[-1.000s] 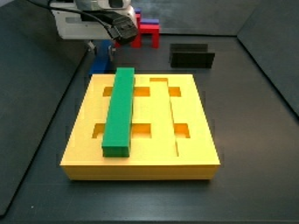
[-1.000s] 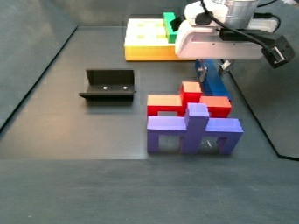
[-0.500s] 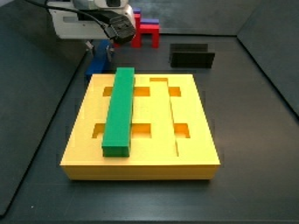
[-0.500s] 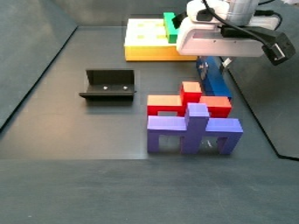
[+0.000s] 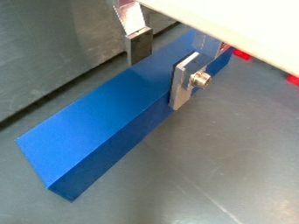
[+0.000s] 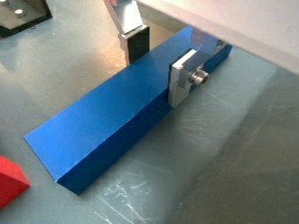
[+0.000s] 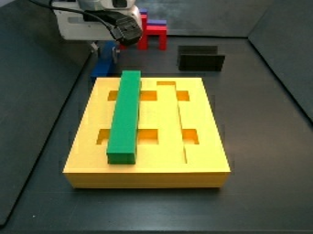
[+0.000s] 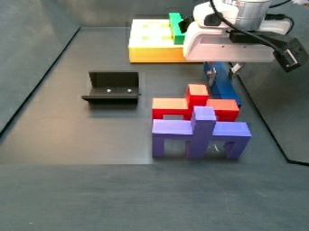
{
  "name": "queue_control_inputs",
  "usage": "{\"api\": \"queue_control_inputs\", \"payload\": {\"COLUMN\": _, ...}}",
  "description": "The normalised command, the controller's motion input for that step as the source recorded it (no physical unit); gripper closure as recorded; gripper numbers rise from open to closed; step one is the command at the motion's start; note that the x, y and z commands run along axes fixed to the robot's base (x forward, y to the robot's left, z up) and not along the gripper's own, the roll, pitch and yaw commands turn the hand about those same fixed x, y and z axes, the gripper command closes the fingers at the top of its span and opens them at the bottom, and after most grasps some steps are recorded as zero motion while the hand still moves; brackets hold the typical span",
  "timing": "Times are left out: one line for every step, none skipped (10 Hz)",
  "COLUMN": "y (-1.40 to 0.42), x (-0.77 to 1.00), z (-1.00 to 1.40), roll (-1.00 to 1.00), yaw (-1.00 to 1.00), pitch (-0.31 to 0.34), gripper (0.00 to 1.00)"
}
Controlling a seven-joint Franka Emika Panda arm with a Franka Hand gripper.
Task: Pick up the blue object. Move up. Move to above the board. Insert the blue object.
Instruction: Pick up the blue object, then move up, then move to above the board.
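The blue object [image 5: 100,131] [image 6: 111,122] is a long dark-blue bar lying flat on the dark floor. In both wrist views my gripper [image 5: 160,74] [image 6: 159,68] straddles the middle of it, a silver finger [image 5: 184,80] pressed on one long side and a dark pad [image 5: 138,45] against the other, shut on the bar. In the side views the gripper [image 7: 102,53] [image 8: 219,65] stands low over the blue object [image 7: 101,64] [image 8: 222,87], beside the far end of the yellow board [image 7: 184,160] [image 8: 151,54].
A green bar [image 7: 124,114] [image 8: 175,20] lies in one groove of the board. A small black box [image 7: 200,58] [image 8: 112,87] sits on the floor. A red object [image 8: 193,101] and a purple block [image 8: 200,135] stand close to the blue bar.
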Motion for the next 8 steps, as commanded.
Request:
{"api": "queue_control_inputs", "payload": {"y": 0.00, "x": 0.00, "z": 0.00, "roll": 0.00, "yaw": 0.00, "pitch": 0.000, "gripper": 1.00}}
{"api": "queue_control_inputs", "payload": {"y": 0.00, "x": 0.00, "z": 0.00, "roll": 0.00, "yaw": 0.00, "pitch": 0.000, "gripper": 1.00}}
{"api": "queue_control_inputs", "payload": {"y": 0.00, "x": 0.00, "z": 0.00, "roll": 0.00, "yaw": 0.00, "pitch": 0.000, "gripper": 1.00}}
{"api": "queue_control_inputs", "payload": {"y": 0.00, "x": 0.00, "z": 0.83, "roll": 0.00, "yaw": 0.00, "pitch": 0.000, "gripper": 1.00}}
{"api": "queue_control_inputs", "payload": {"y": 0.09, "x": -0.04, "z": 0.76, "roll": 0.01, "yaw": 0.05, "pitch": 0.045, "gripper": 1.00}}
{"api": "queue_control_inputs", "payload": {"y": 0.08, "x": -0.05, "z": 0.57, "roll": 0.01, "yaw": 0.04, "pitch": 0.085, "gripper": 1.00}}
{"api": "queue_control_inputs", "payload": {"y": 0.04, "x": -0.01, "z": 0.32, "roll": 0.01, "yaw": 0.01, "pitch": 0.071, "gripper": 1.00}}
{"api": "queue_control_inputs", "payload": {"y": 0.00, "x": 0.00, "z": 1.40, "roll": 0.00, "yaw": 0.00, "pitch": 0.000, "gripper": 1.00}}
